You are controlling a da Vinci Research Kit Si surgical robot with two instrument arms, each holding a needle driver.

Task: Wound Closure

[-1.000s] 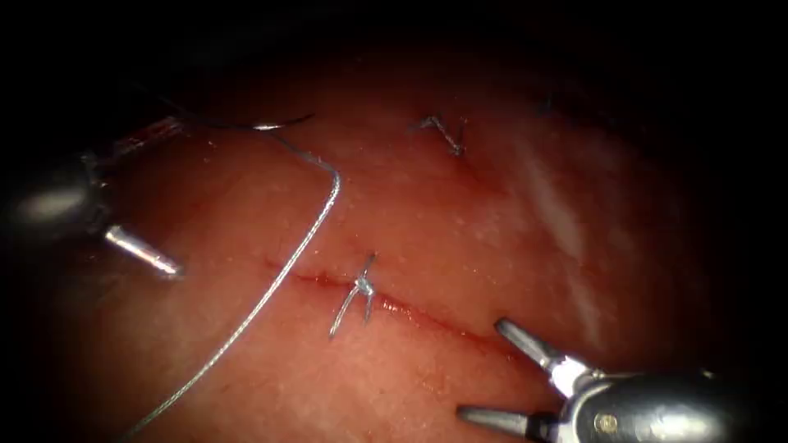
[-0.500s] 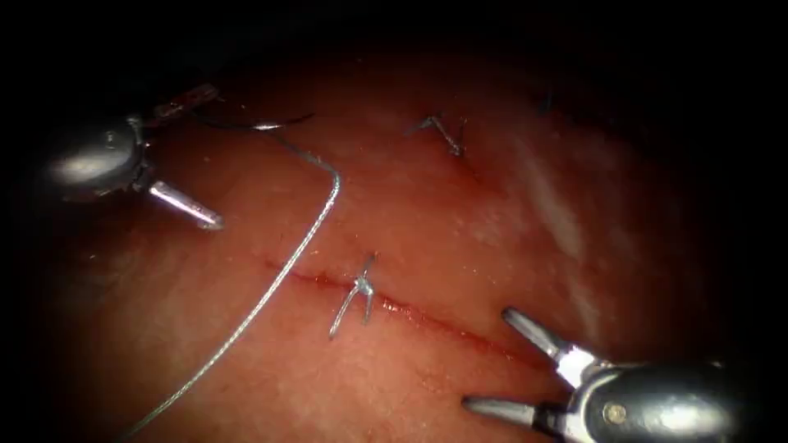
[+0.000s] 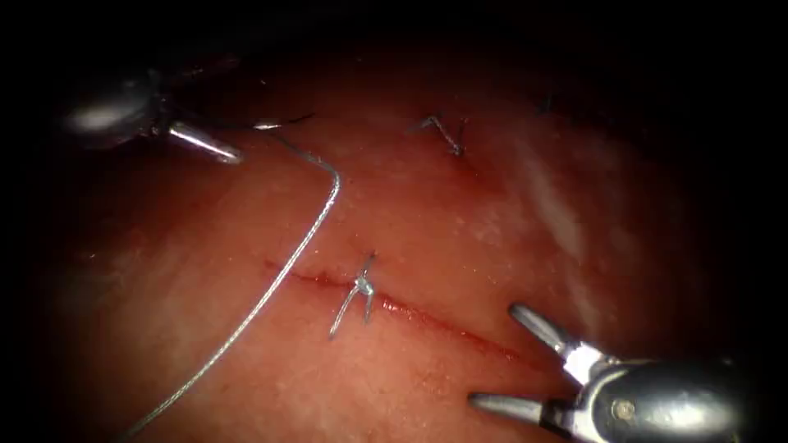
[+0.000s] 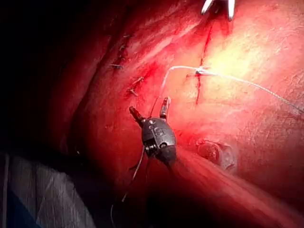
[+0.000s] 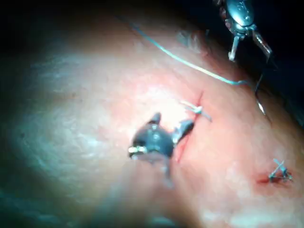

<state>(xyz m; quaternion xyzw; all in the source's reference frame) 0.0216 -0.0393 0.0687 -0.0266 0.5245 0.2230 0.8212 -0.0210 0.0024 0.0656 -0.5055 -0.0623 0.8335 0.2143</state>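
The curved needle [image 3: 275,125] lies loose on the tissue [image 3: 460,230] at the upper left, left of the cut [image 3: 427,318], held by neither tool. Its thread [image 3: 279,275] bends at the needle and trails down to the lower left. My left tool [image 3: 222,111] hovers just left of the needle, open and empty; its spread jaws also show in the left wrist view [image 4: 149,105]. My right tool [image 3: 492,355] is open and empty over the cut's right end, seen again in the right wrist view [image 5: 171,121].
A tied knot [image 3: 361,287] with short cut ends sits on the cut. An older stitch [image 3: 447,135] lies further up. Red fluid lines the cut. The tissue falls into darkness at the left and upper edges.
My left tool has moved up and to the right, ending close beside the needle. My right tool drifted slightly up and right. Needle, thread and knot stayed put.
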